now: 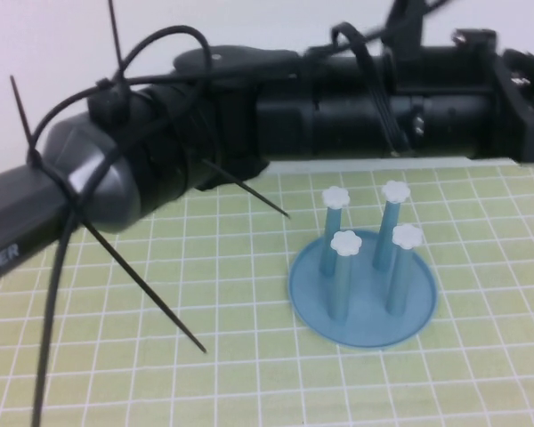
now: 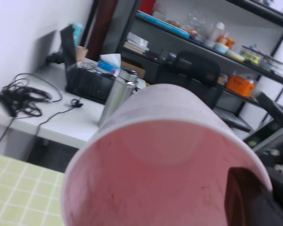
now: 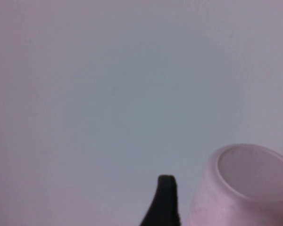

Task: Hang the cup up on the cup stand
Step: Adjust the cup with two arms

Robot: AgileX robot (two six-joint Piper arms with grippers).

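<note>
The pale pink cup [image 2: 170, 155] is held up off the table and fills the left wrist view, mouth toward that camera. My left gripper [image 2: 254, 186] is shut on its rim, with one dark finger [image 2: 243, 197] inside the wall. In the right wrist view the cup's [image 3: 245, 188] closed base shows against a blank wall. My right gripper [image 3: 212, 207] is open beside it, and its one visible finger [image 3: 166, 197] stands slightly apart from the cup. The blue cup stand [image 1: 365, 329] sits on the mat with four white-capped pegs, all bare. The high view shows neither the cup nor the fingers.
The black left arm crosses the upper part of the high view, with loose cable ties. A green gridded mat [image 1: 205, 374] covers the table. Past the cup stand a desk and shelves [image 2: 203, 33].
</note>
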